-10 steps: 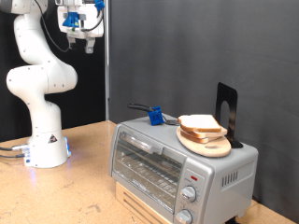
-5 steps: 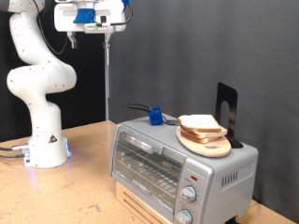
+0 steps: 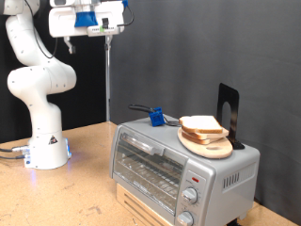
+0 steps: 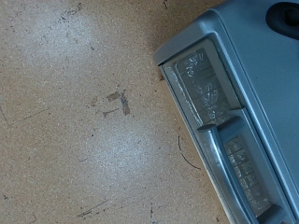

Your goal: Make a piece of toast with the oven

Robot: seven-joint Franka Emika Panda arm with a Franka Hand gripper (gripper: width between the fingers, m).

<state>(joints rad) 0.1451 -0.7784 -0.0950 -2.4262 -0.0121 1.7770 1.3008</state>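
Observation:
The silver toaster oven (image 3: 179,165) stands on the wooden table at the exterior view's lower right, glass door closed, two round knobs (image 3: 191,196) at its front right. A stack of pale bread slices (image 3: 200,124) lies on a round wooden board (image 3: 209,144) on top of the oven. My gripper (image 3: 91,28) is high up at the exterior view's top left, far above and to the left of the oven, with nothing seen in it. The wrist view looks down on the oven's door and top (image 4: 234,103) and the bare tabletop (image 4: 75,112); no fingers show there.
A blue object (image 3: 156,118) with a dark handle lies on the oven's top left. A black stand (image 3: 228,113) rises behind the board. The robot base (image 3: 45,141) stands at the left. A black backdrop fills the rear right.
The hand has stayed at about the same height and turned about its axis, then drifted slightly left. The oven, bread and board have not moved.

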